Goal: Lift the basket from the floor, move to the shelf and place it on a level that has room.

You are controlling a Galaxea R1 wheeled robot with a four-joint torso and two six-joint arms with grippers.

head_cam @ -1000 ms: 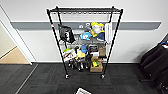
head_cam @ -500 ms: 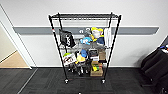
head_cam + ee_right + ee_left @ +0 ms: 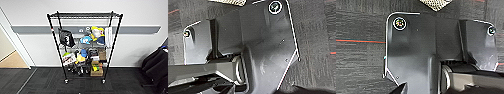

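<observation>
The shelf [image 3: 57, 47], a tall black wire rack on castors, stands against the white wall straight ahead in the head view. Its top level [image 3: 85, 15] is bare, while the lower tiers are crowded with bags, caps, boxes and bottles. A patch of cream-white woven basket [image 3: 436, 3] shows at the edge of the left wrist view above the dark grey carpet floor [image 3: 358, 57]. A similar woven basket patch [image 3: 230, 2] shows in the right wrist view. Neither gripper holds it; both are open.
A white door frame [image 3: 15, 42] and tan wooden flooring [image 3: 12, 61] lie to the left of the rack. A dark bulky object [image 3: 157, 65] stands at the right. Open carpet [image 3: 50, 82] stretches in front of the rack.
The rack shows about as large in the head view as a second ago; the camera has not come noticeably closer to it.
</observation>
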